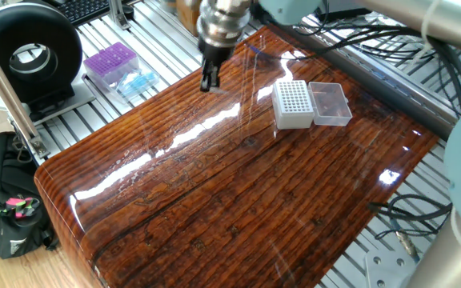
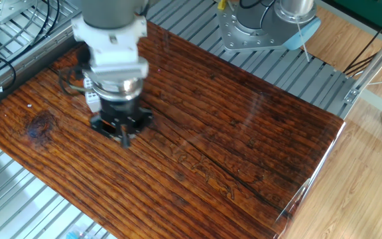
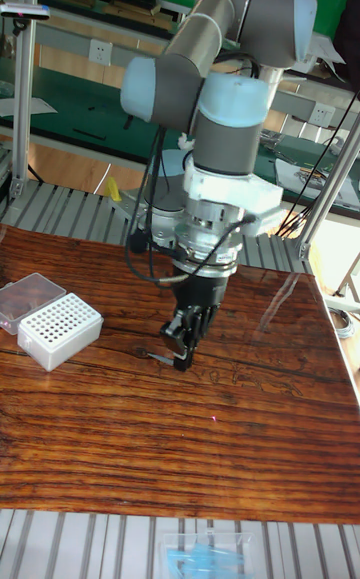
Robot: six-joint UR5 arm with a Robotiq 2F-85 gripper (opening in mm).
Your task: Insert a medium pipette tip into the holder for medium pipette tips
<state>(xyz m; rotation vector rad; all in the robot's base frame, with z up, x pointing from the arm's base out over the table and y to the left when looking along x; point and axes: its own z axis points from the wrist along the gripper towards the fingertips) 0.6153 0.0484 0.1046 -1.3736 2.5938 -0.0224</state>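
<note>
One fixed view: dark two-finger gripper (image 1: 209, 80) hung over glossy wooden table (image 1: 238, 192); white grid-topped holder box (image 1: 291, 104) well apart.

Other fixed view: fingers close together.

Tall fixed view: thin tip-like object at the fingertips.

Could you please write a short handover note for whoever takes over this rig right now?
Claw: above the wooden table, away from the holder; it is nearly shut, and a thin tip appears held in it.
Holder for medium pipette tips: white box on the table, clear lid hinged open beside it, hole grid exposed.
Medium pipette tip: appears held in the claw.
Purple tip box and light-blue pack: off the table, on the metal frame.
Done: no insertion seen.
Left: insert the tip.
</note>
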